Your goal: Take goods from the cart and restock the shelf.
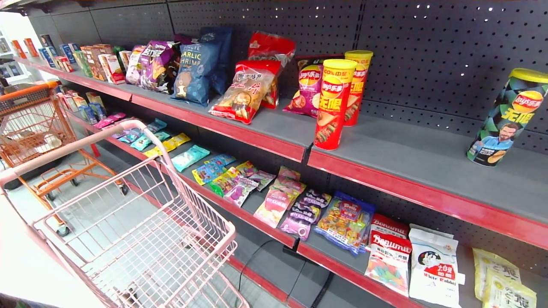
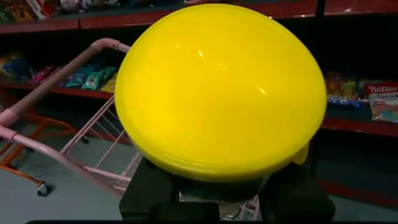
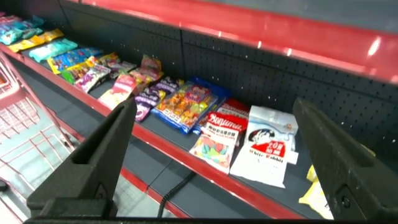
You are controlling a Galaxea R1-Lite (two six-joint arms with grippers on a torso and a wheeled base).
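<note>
Yellow-lidded chip canister point(image 2: 221, 93) is clamped in the left gripper point(image 2: 221, 196), beside the pink cart point(image 1: 137, 231). Right gripper point(image 3: 217, 165) is released, jaws spread, facing the lower shelf point(image 1: 329, 252).

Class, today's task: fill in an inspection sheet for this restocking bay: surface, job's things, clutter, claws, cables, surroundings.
Surface: grey upper shelf with red edge, bare between the red cans and the dark can.
Job's things: pink cart before the shelves; yellow-lidded can in the left claw.
Clutter: snack bags, candy packs and boxes on the shelves.
Claws: left shut on the can; right claw open, empty, facing the lower shelf.
Cables: black cable on the floor below the lower shelf.
Surroundings: orange cart behind the pink one; pegboard back wall.
</note>
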